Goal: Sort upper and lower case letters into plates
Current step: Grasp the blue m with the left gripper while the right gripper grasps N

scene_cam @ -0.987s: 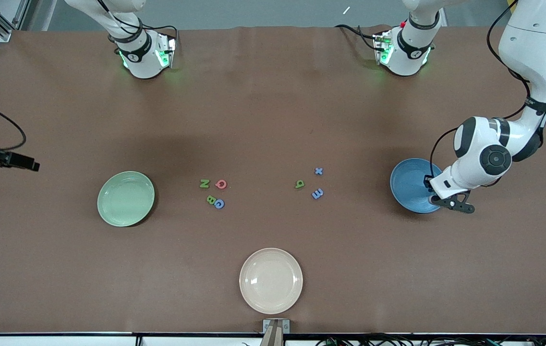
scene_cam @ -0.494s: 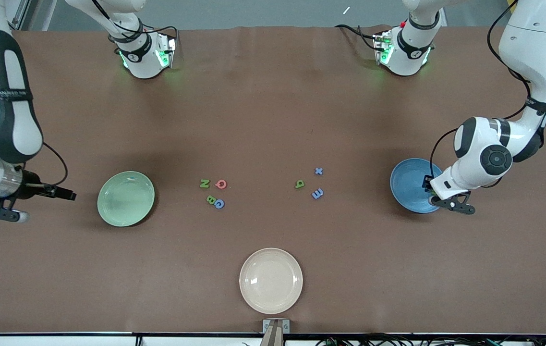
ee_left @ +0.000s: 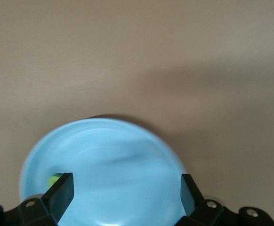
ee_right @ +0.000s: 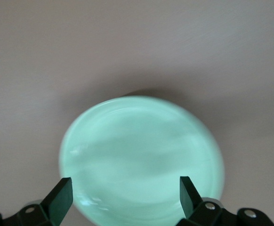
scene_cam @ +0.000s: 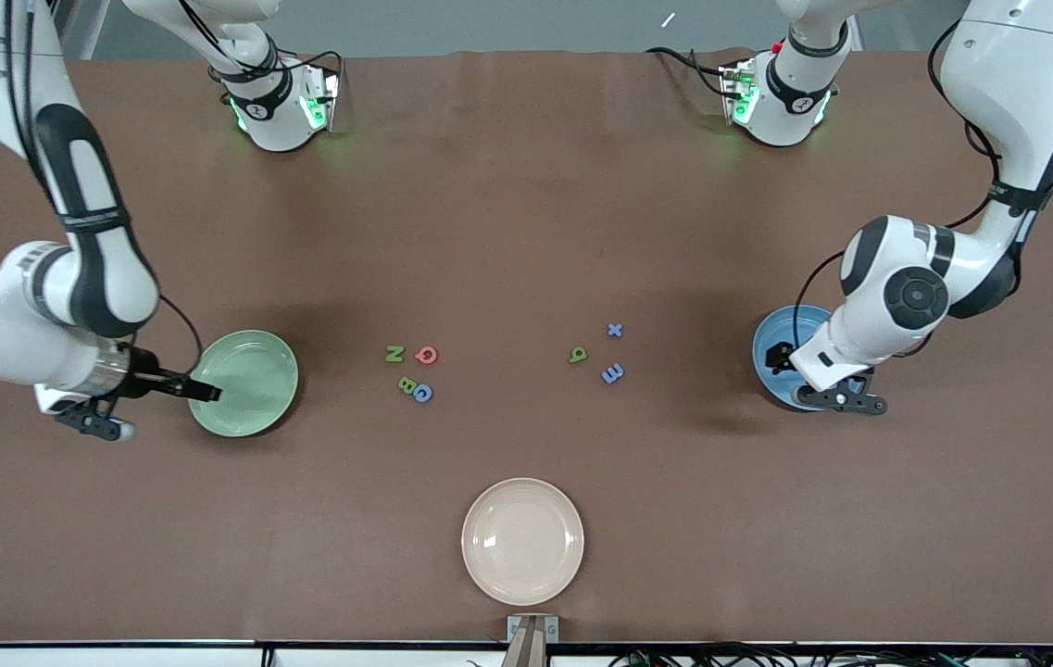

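My left gripper hangs spread over the round blue plate, empty; a small green piece lies inside. I should move across toward the foam letters. My right gripper, spread, hovers over the pale green plate; the foam letters lie between the plates.

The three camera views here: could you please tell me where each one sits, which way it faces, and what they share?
Front view: high across the table, facing both arms; shows the letters and the cream plate.
Left wrist view: on the left arm, looking down between the open left gripper at the blue plate.
Right wrist view: on the right arm, looking down between the open right gripper at the green plate.
Shared: the front view shows both plates.
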Controlling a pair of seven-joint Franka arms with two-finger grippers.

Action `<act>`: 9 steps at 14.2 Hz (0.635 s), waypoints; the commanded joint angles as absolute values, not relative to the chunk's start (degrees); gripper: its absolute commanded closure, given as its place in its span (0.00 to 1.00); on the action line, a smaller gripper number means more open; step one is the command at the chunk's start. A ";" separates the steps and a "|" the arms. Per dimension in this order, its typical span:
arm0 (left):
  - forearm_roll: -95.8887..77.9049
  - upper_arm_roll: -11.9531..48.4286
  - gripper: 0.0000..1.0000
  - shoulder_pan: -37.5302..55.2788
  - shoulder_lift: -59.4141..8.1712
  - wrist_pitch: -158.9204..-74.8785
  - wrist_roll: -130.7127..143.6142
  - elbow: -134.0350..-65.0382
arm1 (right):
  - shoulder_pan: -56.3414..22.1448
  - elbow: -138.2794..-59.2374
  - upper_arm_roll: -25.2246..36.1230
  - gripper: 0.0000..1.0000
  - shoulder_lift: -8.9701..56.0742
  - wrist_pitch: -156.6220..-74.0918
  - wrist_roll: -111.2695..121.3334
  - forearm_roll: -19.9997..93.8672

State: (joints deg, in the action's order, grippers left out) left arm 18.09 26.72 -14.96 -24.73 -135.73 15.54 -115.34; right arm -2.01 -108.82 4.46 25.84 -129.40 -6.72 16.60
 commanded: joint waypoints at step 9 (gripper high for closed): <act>19.07 27.77 0.00 4.03 -38.66 -134.30 64.40 -98.54 | -20.04 -110.92 5.01 0.03 23.20 -123.06 -64.06 -1.14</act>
State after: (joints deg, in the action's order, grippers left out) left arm 18.09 28.16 1.75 -33.95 -135.36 59.45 -104.19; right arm -19.97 -109.63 4.52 25.27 -125.78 -58.95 2.14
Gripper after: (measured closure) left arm 0.000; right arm 0.009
